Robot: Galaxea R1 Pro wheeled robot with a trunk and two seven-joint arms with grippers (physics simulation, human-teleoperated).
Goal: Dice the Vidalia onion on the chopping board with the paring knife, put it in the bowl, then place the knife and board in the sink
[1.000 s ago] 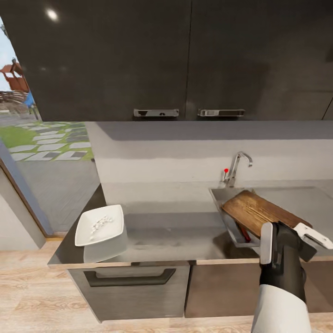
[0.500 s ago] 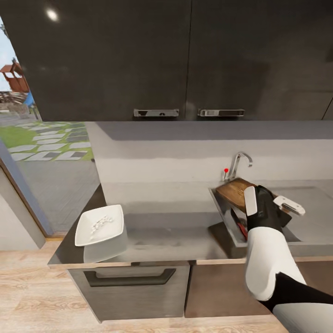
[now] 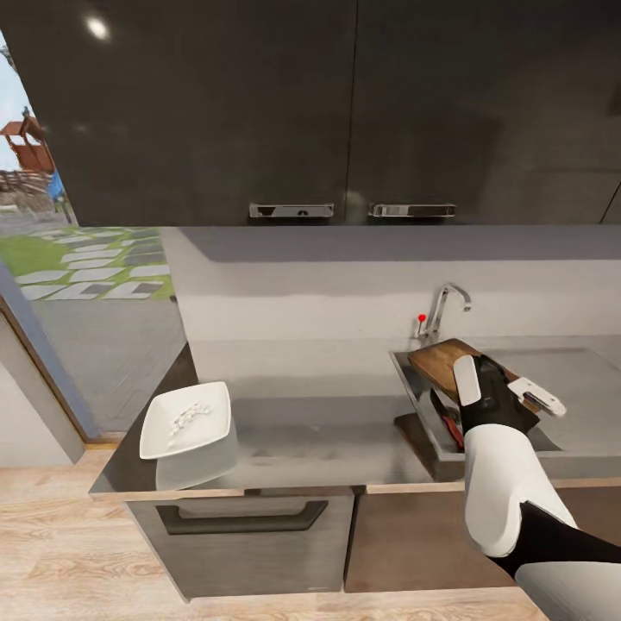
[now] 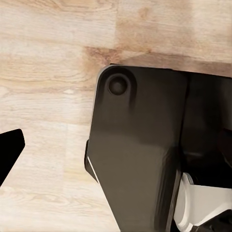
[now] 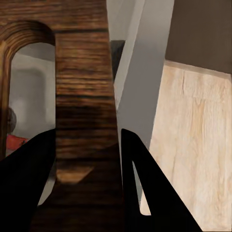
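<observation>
My right gripper (image 3: 503, 385) is shut on the handle end of the dark-brown chopping board (image 3: 440, 360), which leans tilted into the sink (image 3: 412, 377). In the right wrist view the board (image 5: 82, 92) runs between both dark fingers (image 5: 145, 188), its slot handle beside them. The paring knife's red-orange handle (image 3: 453, 429) lies in the basin under the board and peeks out as a red patch (image 5: 14, 142). The white square bowl (image 3: 185, 420) stands at the countertop's (image 3: 319, 431) left end with the diced onion (image 3: 188, 418) inside. A dark tip of the left gripper (image 4: 9, 153) hangs over the floor.
The bent chrome tap (image 3: 444, 309) with its red knob (image 3: 421, 318) stands behind the sink. Dark wall cabinets (image 3: 345, 112) hang above. A drawer handle (image 3: 241, 519) sits under the counter edge. The left wrist view faces the wooden floor (image 4: 48, 72) and the robot's black base (image 4: 140, 154).
My right arm has reached forward from the counter's front edge and carried the chopping board down into the sink. In the last half second it barely shifted.
</observation>
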